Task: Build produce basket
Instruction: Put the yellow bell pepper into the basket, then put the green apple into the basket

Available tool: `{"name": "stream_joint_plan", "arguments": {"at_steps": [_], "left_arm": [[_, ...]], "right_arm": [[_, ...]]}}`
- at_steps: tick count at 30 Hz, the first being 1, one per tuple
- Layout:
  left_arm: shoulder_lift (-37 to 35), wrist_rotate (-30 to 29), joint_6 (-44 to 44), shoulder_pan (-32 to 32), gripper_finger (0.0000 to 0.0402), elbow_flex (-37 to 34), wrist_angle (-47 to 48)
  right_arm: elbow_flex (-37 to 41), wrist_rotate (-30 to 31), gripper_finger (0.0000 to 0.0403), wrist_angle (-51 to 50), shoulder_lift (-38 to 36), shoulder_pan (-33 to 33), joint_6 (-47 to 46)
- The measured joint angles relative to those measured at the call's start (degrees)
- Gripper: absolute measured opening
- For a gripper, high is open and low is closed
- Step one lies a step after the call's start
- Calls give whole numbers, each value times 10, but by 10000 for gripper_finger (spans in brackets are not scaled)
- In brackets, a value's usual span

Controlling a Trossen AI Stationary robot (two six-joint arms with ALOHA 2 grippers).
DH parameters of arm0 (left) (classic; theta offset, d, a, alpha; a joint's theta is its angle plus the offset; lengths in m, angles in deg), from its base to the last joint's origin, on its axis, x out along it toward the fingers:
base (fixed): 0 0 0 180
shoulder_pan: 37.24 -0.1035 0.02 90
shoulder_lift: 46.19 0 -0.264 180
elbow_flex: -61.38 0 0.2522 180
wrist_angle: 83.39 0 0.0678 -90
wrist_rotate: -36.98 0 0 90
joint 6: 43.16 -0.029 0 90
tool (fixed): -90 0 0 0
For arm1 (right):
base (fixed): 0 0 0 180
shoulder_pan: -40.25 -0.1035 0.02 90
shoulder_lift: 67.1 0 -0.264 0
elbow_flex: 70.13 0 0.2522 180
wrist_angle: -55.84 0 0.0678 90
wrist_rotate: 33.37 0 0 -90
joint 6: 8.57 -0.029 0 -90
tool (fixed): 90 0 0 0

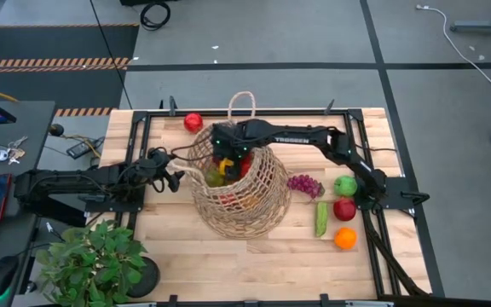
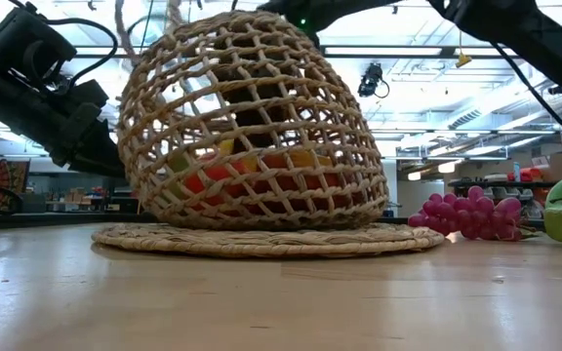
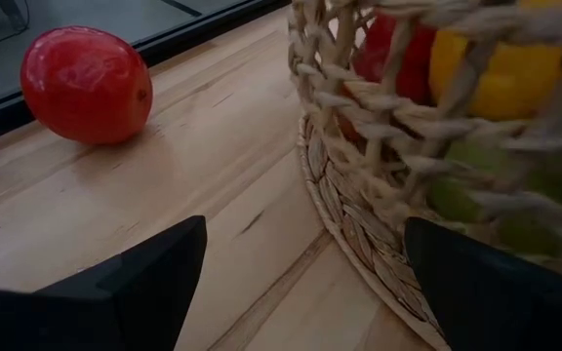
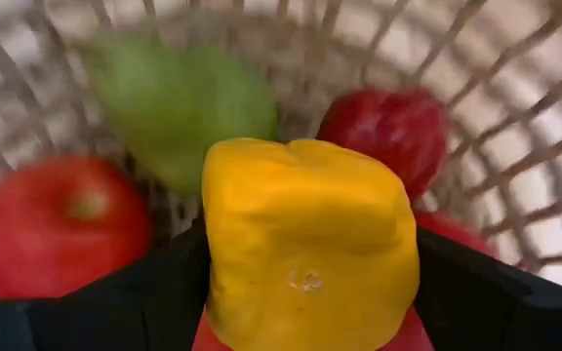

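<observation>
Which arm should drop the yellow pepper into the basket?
Right. Its claw already grips the yellow pepper inside the basket; the left claw sits open and empty outside the wicker.

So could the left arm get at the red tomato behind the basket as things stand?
Probably yes. The left gripper sits open beside the basket, and bare tabletop lies between it and the red tomato. The right gripper is inside the basket holding the yellow pepper.
</observation>
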Motion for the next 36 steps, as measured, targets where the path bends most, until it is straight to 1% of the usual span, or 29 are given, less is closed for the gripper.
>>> {"name": "stream_joint_plan", "arguments": {"at_steps": [6,10,15,18,23,26,31,36], "left_arm": [[0,0,0,0,357,0,0],[0,0,0,0,357,0,0],[0,0,0,0,357,0,0],[0,0,0,0,357,0,0],[0,0,0,0,357,0,0],[0,0,0,0,357,0,0],[0,0,0,0,357,0,0],[0,0,0,0,357,0,0]], "right_arm": [[1,-3,313,-31,1,-12,14],[1,4,325,-34,1,-18,21],[1,5,368,-34,1,-20,22],[-10,5,394,-50,-1,-19,18],[-69,5,381,-98,-4,-22,18],[-111,21,376,-131,-4,-29,18],[-91,74,376,-136,-54,-44,30],[-91,91,376,-119,-113,-62,32]]}}
